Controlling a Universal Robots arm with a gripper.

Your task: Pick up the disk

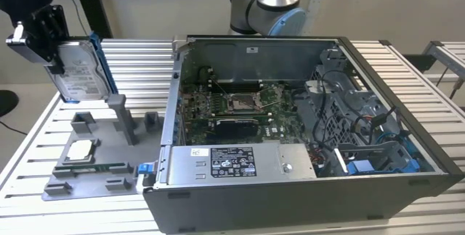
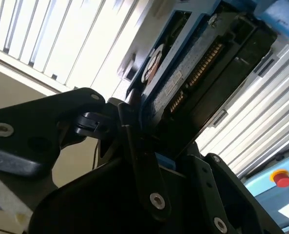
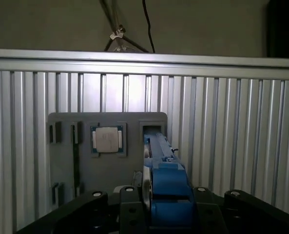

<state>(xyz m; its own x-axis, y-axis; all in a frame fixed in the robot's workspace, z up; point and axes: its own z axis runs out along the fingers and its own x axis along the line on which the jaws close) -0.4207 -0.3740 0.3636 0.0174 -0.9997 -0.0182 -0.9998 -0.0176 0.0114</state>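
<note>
The disk (image 1: 80, 74) is a silver-grey hard drive with a white label and a blue bracket along its edge. It hangs upright in the air at the exterior view's upper left, above the grey fixture plate (image 1: 109, 156). My gripper (image 1: 52, 42) is shut on its upper part. In the second wrist view the black fingers (image 2: 134, 141) clamp the disk (image 2: 193, 73) by its two faces. In the first wrist view the disk (image 3: 166, 185) shows edge-on, held in my gripper (image 3: 163, 217), above an empty upright slot (image 3: 153, 130) of the fixture plate (image 3: 110, 170).
A small square CPU chip (image 1: 80, 150) lies in a pocket of the fixture plate. To the exterior view's right stands an open computer case (image 1: 305, 191) with its power-supply box (image 1: 240, 161). The slatted aluminium table (image 1: 29, 153) carries everything. The arm's base (image 1: 273, 6) rises behind the case.
</note>
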